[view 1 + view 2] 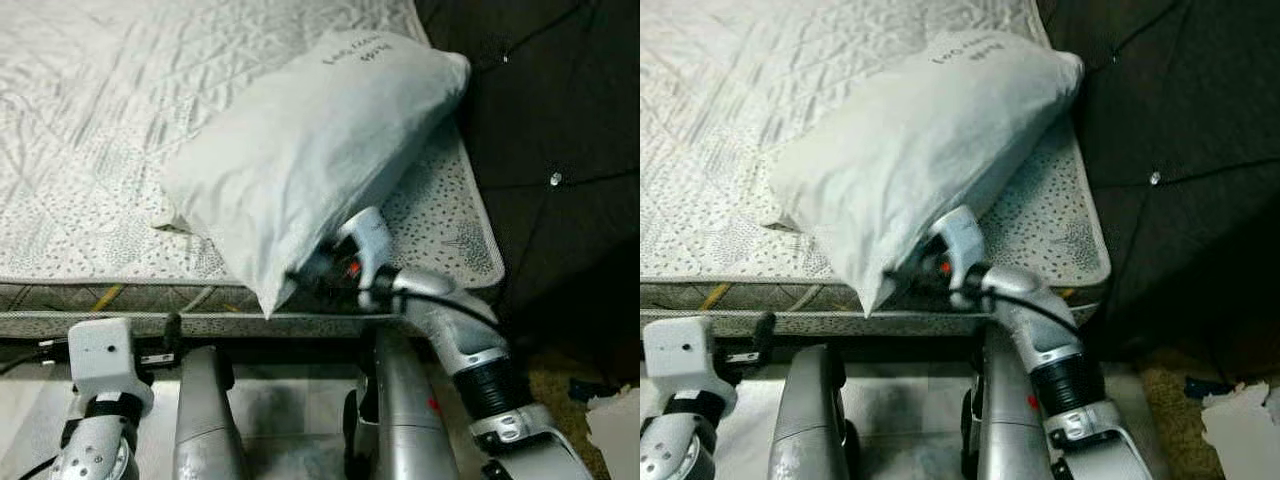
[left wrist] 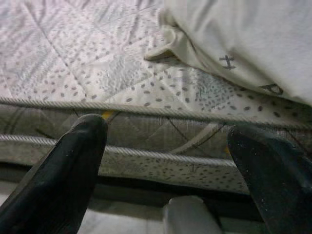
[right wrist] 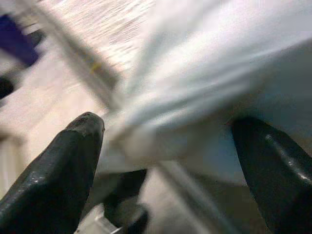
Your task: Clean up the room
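Pillow [image 1: 310, 150] lies slanted across the near right corner of the mattress [image 1: 90, 150], its lowest corner overhanging the edge. My right tool [image 3: 165, 161] is spread wide around that corner, not yet clenched; I should push deeper before closing, so the fabric cannot slip. My left tool [image 2: 168, 170] hangs released, facing the mattress side.

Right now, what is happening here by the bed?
The robot stands at the edge of a bare mattress. Its right tool is against the near lower corner of a white pillow that lies tilted on the mattress, partly over the edge; its fingers are open around the fabric in the wrist view. The left tool hangs low and open, facing the mattress side.
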